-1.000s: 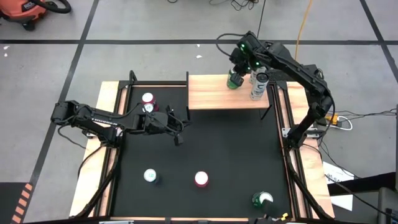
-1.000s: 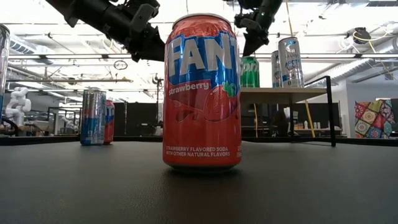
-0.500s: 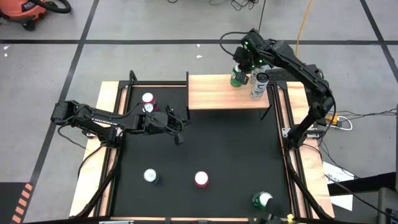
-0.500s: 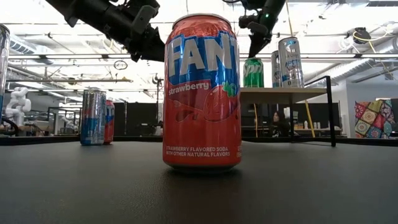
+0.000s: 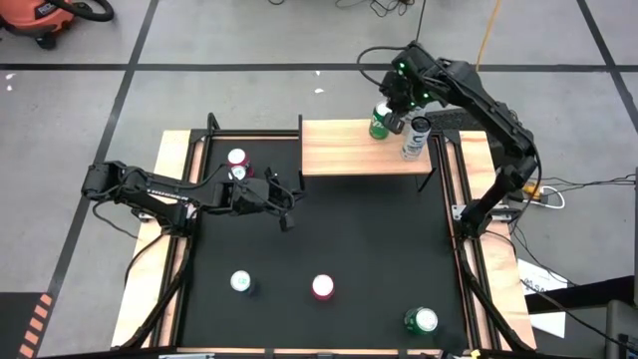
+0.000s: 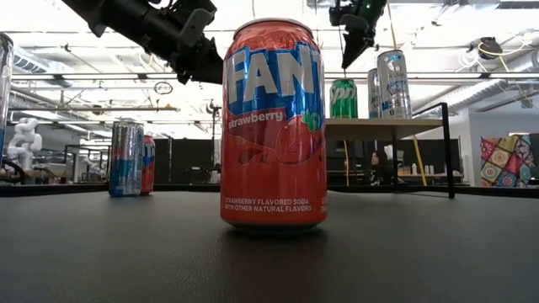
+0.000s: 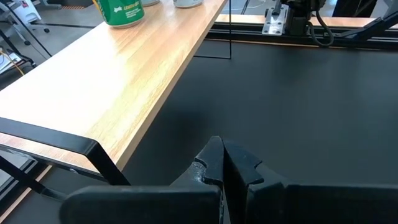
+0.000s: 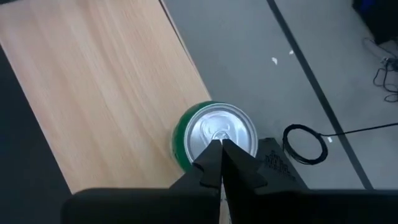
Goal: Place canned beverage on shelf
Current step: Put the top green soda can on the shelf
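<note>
The green can (image 5: 379,123) stands upright on the shelf (image 5: 349,150), near its far edge, and the right gripper (image 5: 398,118) hangs just above it with its fingers clenched on nothing (the right wrist view looks straight down past the closed tips onto the can's silver lid). Two tall silver cans (image 5: 413,138) stand beside it on the same plank. The left gripper (image 5: 287,221), also clenched and empty, hovers over the black counter (image 5: 379,249) near the shelf's front left leg. On the counter are a red strawberry soda can (image 6: 273,124), a white-topped can (image 5: 240,282), another green can (image 5: 421,320) and two cans (image 5: 237,165) at the far left. Grey floor with dark tape lines surrounds the counter. The green can has a green body with white lettering and a pull-tab top.
</note>
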Robot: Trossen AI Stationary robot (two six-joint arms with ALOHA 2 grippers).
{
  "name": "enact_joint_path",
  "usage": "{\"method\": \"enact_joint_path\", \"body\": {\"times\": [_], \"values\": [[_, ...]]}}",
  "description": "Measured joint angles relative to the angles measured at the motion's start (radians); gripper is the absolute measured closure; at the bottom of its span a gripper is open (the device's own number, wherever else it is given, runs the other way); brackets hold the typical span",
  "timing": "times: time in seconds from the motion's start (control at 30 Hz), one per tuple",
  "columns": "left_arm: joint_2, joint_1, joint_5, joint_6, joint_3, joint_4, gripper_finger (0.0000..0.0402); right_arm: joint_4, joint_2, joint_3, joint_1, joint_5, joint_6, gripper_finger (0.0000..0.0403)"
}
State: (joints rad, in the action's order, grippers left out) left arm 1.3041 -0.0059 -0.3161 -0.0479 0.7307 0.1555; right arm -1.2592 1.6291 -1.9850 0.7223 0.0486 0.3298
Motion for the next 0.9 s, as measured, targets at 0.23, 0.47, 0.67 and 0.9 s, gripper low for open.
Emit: {"method": "enact_joint_path", "body": {"times": [0.23,0.47,0.67,0.9], "values": [[0.000,-0.001,0.000,0.000,0.000,-0.005,0.0402,-0.026,0.024,0.000,-0.006,-0.002,-0.003,0.0403],[0.000,-0.001,0.000,0.000,0.000,-0.007,0.0402,-0.053,0.050,0.000,-0.006,-0.001,0.009,0.0403],[0.000,-0.001,0.000,0.000,0.000,-0.007,0.0402,-0.061,0.061,-0.001,-0.006,0.003,0.036,0.0403],[0.000,-0.001,0.000,0.001,0.000,-0.007,0.0402,-0.067,0.061,-0.001,-0.006,0.010,0.067,0.0403]]}}
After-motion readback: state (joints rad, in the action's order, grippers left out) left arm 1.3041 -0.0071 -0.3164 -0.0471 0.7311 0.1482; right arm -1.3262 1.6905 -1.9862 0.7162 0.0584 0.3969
